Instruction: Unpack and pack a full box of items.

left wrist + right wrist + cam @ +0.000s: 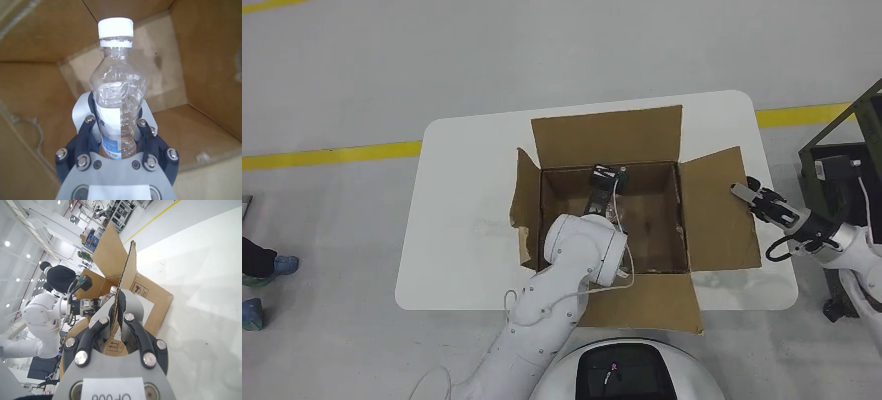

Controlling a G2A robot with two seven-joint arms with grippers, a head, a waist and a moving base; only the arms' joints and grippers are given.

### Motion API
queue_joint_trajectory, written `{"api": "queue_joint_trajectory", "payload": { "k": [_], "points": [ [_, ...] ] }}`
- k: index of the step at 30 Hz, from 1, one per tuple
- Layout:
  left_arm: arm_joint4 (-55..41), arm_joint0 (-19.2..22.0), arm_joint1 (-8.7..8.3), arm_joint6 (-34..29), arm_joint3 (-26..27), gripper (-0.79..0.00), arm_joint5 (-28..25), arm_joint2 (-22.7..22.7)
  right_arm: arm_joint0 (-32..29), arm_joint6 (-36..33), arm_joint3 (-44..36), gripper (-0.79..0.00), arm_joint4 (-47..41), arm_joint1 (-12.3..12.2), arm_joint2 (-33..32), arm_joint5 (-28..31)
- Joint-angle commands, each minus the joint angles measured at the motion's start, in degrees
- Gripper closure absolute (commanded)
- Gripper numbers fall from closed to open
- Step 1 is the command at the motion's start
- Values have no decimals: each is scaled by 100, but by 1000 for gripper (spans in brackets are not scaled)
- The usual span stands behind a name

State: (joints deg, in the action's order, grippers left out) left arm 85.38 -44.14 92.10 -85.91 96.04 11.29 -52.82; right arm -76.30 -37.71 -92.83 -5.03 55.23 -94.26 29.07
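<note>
Left wrist view: left gripper (116, 108) clamps bottle (118, 79) midbody.

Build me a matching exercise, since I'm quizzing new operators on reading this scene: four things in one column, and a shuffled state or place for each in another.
Things
1. water bottle
2. left gripper
3. right gripper
4. cardboard box

States or places
A. closed on the edge of a box flap
B. standing on the white table, flaps folded out
C. clear plastic with a white cap
D. closed around the water bottle

Pairs: 1-C, 2-D, 3-A, 4-B
</note>
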Motion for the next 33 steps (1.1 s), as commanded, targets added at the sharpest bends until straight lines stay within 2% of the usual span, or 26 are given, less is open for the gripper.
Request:
{"api": "queue_joint_trajectory", "payload": {
  "k": [1, 7, 11, 12, 13, 14, 15, 19, 25, 33],
  "points": [
    [32, -38, -5, -55, 364, 0, -21, -82, 63, -49, 62, 0, -1, -9, -34, -2],
    [53, -117, -14, -209, 1245, 0, -137, -307, 315, -310, 384, 0, 1, -44, -110, 18],
    [-35, -152, -12, -209, 1607, 0, -251, -400, 521, -459, 629, 0, 20, -70, -154, 58],
    [5, -141, -16, -209, 1683, -3, -265, -456, 553, -501, 661, -55, 39, -76, -154, 68],
    [5, -144, -16, -209, 1789, 0, -224, -520, 581, -538, 674, -175, 57, -81, -151, 83],
    [-118, -158, -8, -209, 1946, 0, -102, -622, 606, -548, 686, -456, 51, -85, -153, 91],
    [-136, -162, -12, -209, 2040, 0, -91, -705, 619, -550, 702, -785, 46, -87, -151, 101],
    [44, -176, -44, -209, 2496, 0, -216, -1001, 628, -364, 717, -785, -23, -90, -228, 249],
    [366, -315, -121, -209, 3229, 0, -459, -1679, 431, 369, 297, -785, 264, -94, -570, 457],
    [1106, -825, -252, -209, 3547, 0, -1055, -2919, 143, 868, -539, -785, 767, -81, -700, 478]
  ]
}}
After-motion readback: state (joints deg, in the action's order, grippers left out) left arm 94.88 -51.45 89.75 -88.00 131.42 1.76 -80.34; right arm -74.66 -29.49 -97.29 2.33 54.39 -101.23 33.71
